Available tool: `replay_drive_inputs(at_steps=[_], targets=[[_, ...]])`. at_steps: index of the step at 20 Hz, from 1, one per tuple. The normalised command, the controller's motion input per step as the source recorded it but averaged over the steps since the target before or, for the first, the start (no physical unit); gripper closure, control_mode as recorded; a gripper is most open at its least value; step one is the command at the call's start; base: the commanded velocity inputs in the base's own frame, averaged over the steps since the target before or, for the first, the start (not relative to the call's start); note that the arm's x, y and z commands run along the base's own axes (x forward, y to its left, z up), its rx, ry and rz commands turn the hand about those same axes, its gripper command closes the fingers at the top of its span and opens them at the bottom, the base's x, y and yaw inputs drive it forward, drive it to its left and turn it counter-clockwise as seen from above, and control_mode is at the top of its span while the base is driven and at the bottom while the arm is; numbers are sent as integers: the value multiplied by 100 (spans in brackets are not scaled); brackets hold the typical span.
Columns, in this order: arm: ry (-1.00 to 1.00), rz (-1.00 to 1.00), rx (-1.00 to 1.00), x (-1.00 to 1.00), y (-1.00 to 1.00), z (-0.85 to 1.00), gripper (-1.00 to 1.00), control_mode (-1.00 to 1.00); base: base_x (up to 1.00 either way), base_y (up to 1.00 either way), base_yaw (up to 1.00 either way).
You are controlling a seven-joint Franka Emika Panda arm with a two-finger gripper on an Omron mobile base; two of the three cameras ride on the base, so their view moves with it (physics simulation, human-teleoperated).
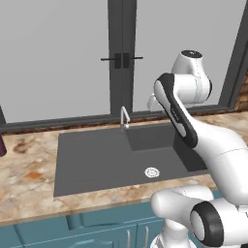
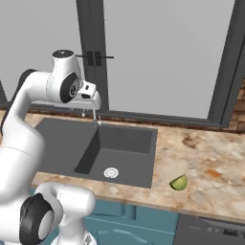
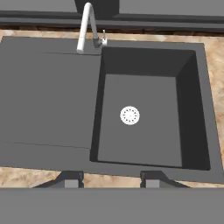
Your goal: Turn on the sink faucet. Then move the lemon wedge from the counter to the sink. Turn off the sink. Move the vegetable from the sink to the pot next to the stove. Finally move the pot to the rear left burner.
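My gripper [image 3: 111, 180] hangs open over the front rim of the dark grey sink [image 3: 48, 100], with nothing between its fingertips [image 3: 72, 179]. The basin holds nothing but its round silver drain [image 3: 130, 115]. At the sink's back edge stands the silver sink faucet [image 3: 85, 26] with its small lever [image 3: 103, 38]; its spout points over the drainboard and no water runs. The faucet [image 1: 124, 117] also shows in the left base view. A yellow-green lemon wedge [image 2: 179, 183] lies on the marbled counter [image 2: 210, 162], right of the sink and near the front edge. The pot and stove are out of view.
A large window with a dark frame [image 1: 121, 58] runs behind the sink. A dark purple object [image 1: 2, 145] sits at the counter's far left. Brick wall [image 2: 239, 115] borders the right end. Teal cabinet fronts [image 1: 97, 230] lie below the counter.
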Motion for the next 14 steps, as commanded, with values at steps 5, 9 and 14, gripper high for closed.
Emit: replay_drive_inputs(at_steps=[5, 9, 14], targets=[[-1, 0, 0, 0, 0, 0, -100, 100, 0, -2, 0], [0, 0, 0, 0, 0, 0, -100, 100, 0, -61, 0], [0, 0, 0, 0, 0, 0, -100, 100, 9, -51, 0]])
